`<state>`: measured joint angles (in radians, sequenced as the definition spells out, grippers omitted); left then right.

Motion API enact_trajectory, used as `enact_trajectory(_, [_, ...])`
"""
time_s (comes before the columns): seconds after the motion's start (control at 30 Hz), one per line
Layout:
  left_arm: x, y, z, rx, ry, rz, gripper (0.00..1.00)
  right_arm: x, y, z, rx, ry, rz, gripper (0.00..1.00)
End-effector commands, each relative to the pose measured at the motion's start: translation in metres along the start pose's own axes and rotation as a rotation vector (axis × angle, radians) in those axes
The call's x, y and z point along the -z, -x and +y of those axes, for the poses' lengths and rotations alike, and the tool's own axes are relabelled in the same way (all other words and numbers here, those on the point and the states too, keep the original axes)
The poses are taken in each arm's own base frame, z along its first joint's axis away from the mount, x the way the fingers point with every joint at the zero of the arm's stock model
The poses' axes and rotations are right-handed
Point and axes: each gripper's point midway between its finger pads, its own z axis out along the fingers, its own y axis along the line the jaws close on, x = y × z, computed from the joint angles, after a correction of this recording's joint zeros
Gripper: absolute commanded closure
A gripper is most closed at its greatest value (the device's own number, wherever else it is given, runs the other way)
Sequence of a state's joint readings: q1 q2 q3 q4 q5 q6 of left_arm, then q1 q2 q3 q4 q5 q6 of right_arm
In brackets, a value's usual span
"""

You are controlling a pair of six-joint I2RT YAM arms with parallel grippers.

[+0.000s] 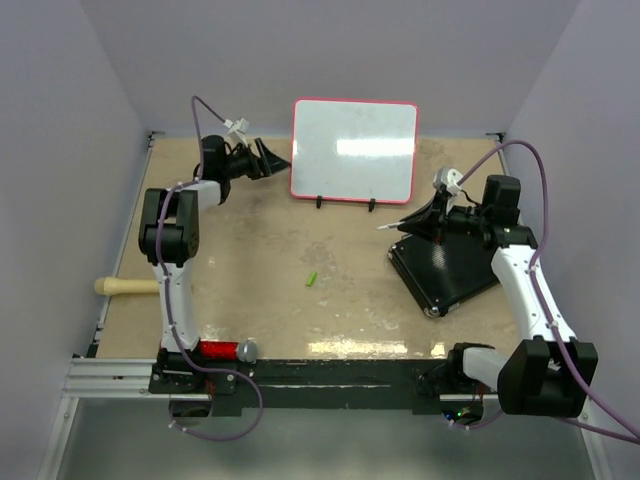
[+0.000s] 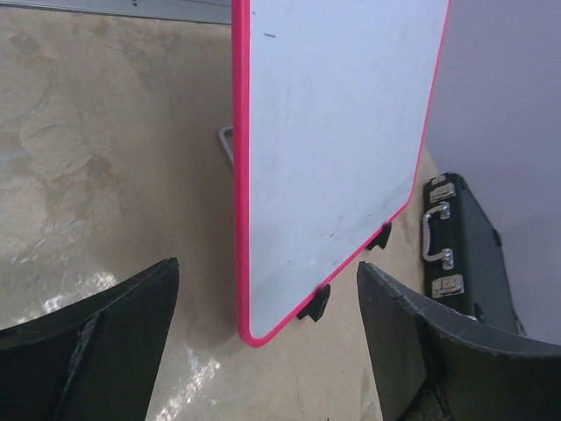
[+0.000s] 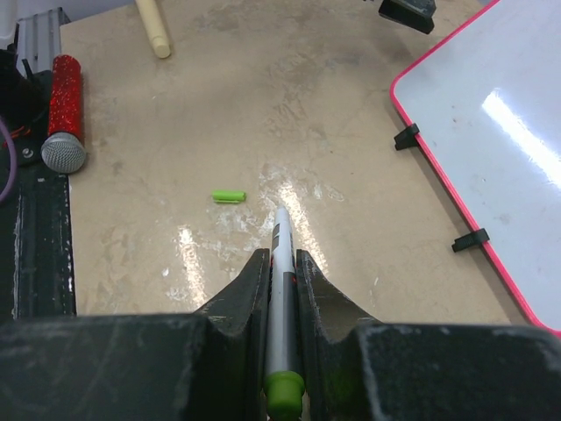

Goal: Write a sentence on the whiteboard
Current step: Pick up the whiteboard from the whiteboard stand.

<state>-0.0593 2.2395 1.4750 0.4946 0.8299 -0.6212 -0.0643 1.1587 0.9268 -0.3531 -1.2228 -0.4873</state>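
The whiteboard [image 1: 354, 149], glossy white with a thin red rim and small black feet, stands upright at the back of the table. It also shows in the left wrist view [image 2: 333, 149] and the right wrist view [image 3: 491, 132]. My left gripper [image 1: 272, 158] is open and empty just left of the board's left edge, its jaws standing wide on either side of the board's lower corner. My right gripper [image 3: 280, 263] is shut on a grey marker [image 3: 280, 289] with a green end, tip uncapped and pointing left. It hovers right of the board [image 1: 415, 222].
A green marker cap [image 1: 311, 279] lies mid-table. A black case [image 1: 447, 268] lies under my right gripper. A red glitter microphone [image 1: 224, 351] rests at the front rail. A wooden handle [image 1: 125, 286] sticks in from the left edge.
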Motion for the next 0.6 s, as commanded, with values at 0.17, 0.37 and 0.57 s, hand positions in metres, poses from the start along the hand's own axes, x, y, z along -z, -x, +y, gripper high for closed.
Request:
enact_trajectory(0.17, [-0.036,0.032,-0.018,-0.017,-0.302,-0.077,0.25,0.005,-0.003,-0.002,-0.005,0.024,-0.012,1.00])
enact_trajectory(0.37, [-0.056,0.030,-0.029,-0.050,-0.386,-0.064,0.33,0.007,-0.006,-0.006,-0.011,0.019,-0.009,1.00])
enact_trajectory(0.57, [-0.069,0.032,-0.027,-0.045,-0.403,-0.066,0.54,0.009,-0.006,-0.008,-0.014,0.011,-0.009,1.00])
